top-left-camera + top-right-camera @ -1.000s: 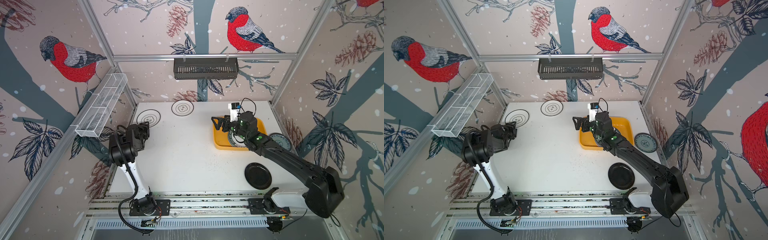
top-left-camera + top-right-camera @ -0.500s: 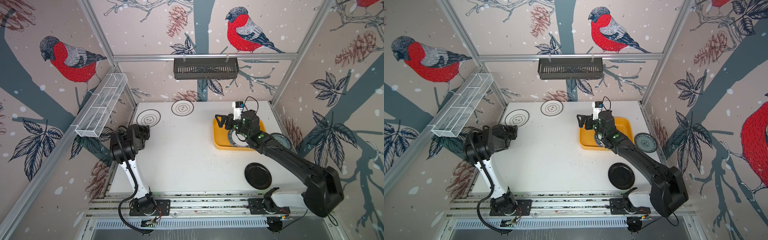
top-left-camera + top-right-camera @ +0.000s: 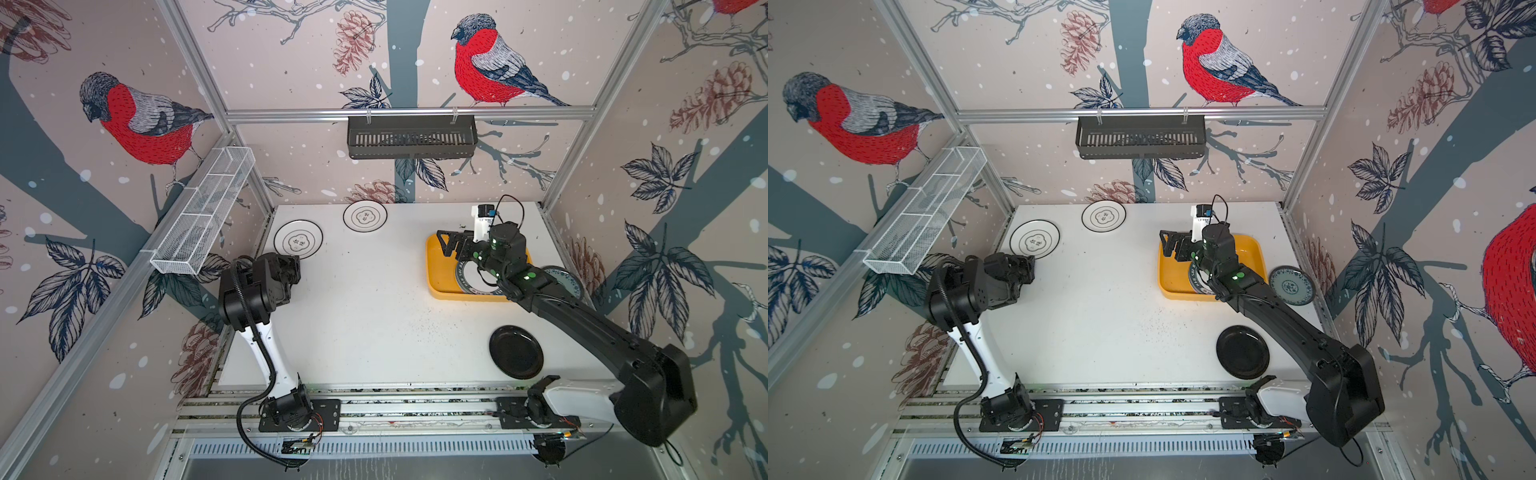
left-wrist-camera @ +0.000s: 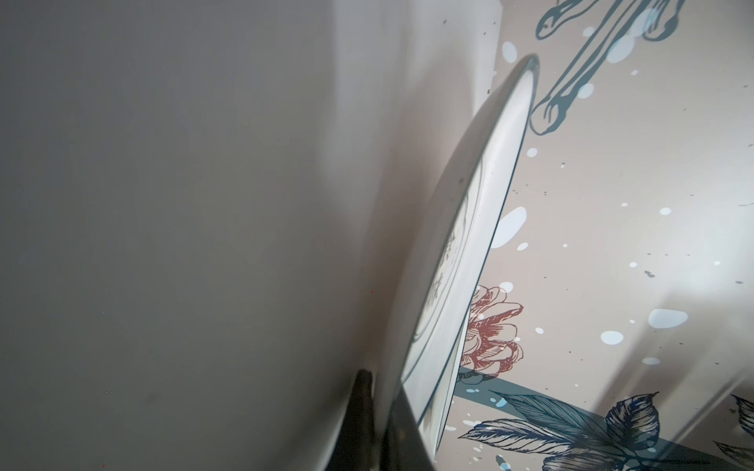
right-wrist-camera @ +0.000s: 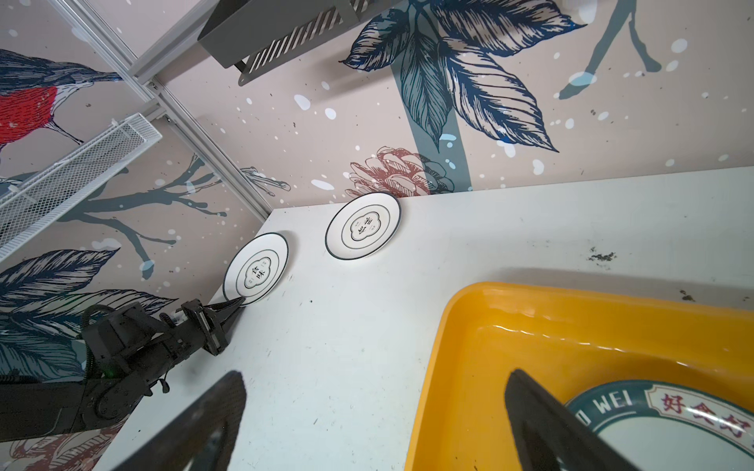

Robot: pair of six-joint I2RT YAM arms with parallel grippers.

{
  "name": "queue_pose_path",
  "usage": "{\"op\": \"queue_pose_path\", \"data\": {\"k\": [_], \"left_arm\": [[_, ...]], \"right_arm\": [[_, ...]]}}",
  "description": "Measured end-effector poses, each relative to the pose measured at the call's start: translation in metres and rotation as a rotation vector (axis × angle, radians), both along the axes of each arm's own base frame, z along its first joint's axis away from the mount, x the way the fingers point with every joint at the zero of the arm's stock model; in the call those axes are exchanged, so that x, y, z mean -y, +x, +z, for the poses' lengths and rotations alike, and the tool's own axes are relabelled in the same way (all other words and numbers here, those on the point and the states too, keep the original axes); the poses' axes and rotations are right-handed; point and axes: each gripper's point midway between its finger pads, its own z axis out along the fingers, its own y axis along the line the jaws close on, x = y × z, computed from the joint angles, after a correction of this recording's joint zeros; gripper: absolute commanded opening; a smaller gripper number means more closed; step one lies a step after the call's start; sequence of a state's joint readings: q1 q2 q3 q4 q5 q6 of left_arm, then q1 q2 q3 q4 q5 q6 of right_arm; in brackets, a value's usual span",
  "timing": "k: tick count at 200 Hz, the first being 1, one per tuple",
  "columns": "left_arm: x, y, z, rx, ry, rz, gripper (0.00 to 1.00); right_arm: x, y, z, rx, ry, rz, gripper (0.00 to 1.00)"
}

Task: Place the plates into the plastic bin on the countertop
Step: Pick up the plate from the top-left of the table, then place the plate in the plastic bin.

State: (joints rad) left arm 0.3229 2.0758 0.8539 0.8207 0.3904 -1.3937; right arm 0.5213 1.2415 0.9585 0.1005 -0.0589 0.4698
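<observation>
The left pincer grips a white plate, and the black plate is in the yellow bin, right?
No: the black plate lies on the table outside the bin, as a top view shows. The left pincer does grip a white plate.

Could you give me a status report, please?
Left jaws shut on nearer flower plate rim. Right jaws open above yellow bin, lettered plate inside. Right arm may block the drop.

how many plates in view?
5: white plate at left edge, white plate at back, lettered plate in yellow bin, blue-green plate beside the bin, black plate front right. Right arm may hide more.
</observation>
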Motion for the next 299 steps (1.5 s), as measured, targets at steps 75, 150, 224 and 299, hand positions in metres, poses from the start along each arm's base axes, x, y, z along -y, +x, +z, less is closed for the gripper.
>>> {"op": "queue_pose_path", "data": {"k": [75, 150, 224, 299], "left_arm": [[0.050, -0.015, 0.043, 0.001, 0.095, -0.187, 0.00], [0.119, -0.033, 0.087, 0.053, 0.196, -0.454, 0.00], [0.199, -0.041, 0.124, 0.127, 0.253, -0.710, 0.01], [0.317, -0.024, 0.150, 0.208, 0.273, -1.016, 0.01]], "right_arm": [[0.050, -0.034, 0.021, 0.059, 0.001, -0.129, 1.00], [0.125, -0.054, 0.008, -0.015, -0.063, -0.379, 1.00], [0.153, -0.062, 0.003, -0.025, -0.078, -0.453, 0.99], [0.180, -0.063, 0.000, -0.038, -0.119, -0.508, 1.00]]}}
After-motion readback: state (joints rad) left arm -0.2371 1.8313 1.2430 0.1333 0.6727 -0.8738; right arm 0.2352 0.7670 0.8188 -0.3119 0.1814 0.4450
